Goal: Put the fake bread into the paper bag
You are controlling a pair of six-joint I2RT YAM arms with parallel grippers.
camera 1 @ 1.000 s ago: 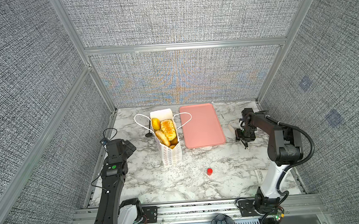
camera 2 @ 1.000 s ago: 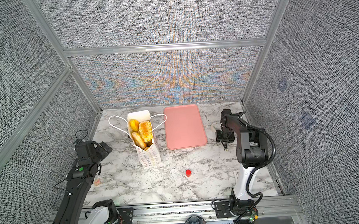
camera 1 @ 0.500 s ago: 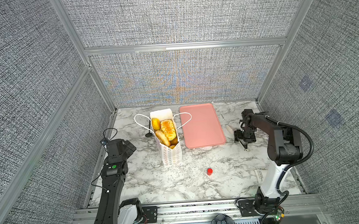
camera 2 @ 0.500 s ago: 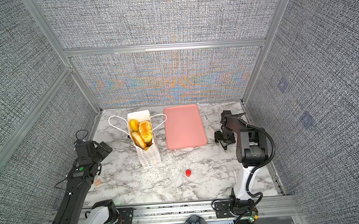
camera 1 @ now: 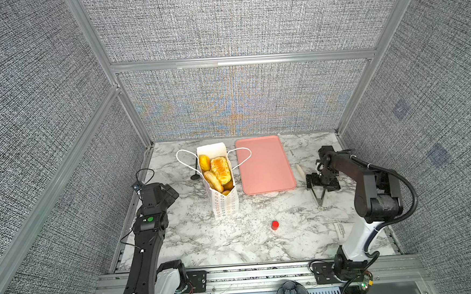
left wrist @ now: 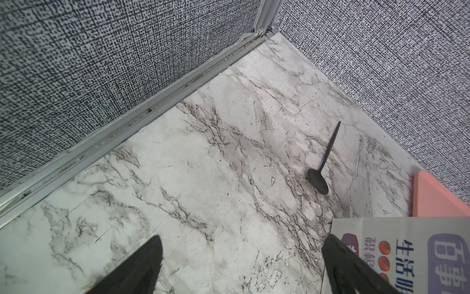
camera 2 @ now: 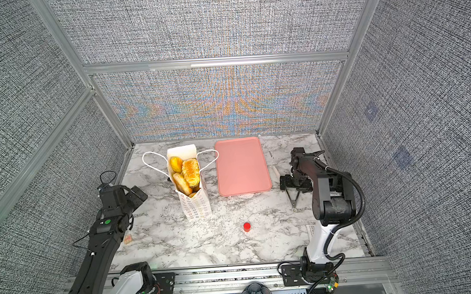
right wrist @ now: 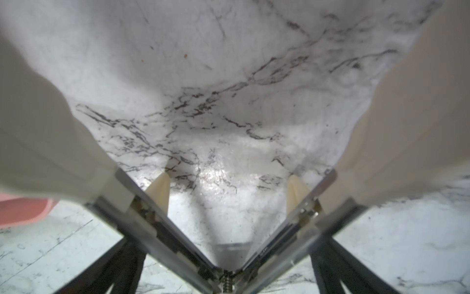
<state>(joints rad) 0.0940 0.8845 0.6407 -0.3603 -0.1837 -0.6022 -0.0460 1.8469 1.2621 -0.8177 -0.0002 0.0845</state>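
Observation:
The white paper bag point(camera 1: 224, 207) point(camera 2: 195, 207) stands upright left of centre, its cord handles spread to both sides. Several glossy golden pieces of fake bread point(camera 1: 219, 167) point(camera 2: 189, 170) fill its open mouth. My left gripper point(camera 1: 171, 195) point(left wrist: 241, 254) is open over bare marble, left of the bag, whose printed side point(left wrist: 407, 254) shows in the left wrist view. My right gripper point(camera 1: 322, 180) point(right wrist: 229, 241) stands open at the right. Metal tongs point(camera 1: 319, 197) point(right wrist: 157, 224) with cream tips are spread between its fingers; whether they touch I cannot tell.
A flat pink tray point(camera 1: 263, 165) point(camera 2: 241, 167) lies right of the bag. A black spoon point(camera 1: 195, 174) point(left wrist: 318, 180) lies behind the bag's left side. A small red cylinder point(camera 1: 274, 225) point(camera 2: 246, 226) stands near the front. Mesh walls close in three sides.
The right gripper's jaws have widened and the tongs' arms have spread with them. The left arm, the bag and the bread have not moved.

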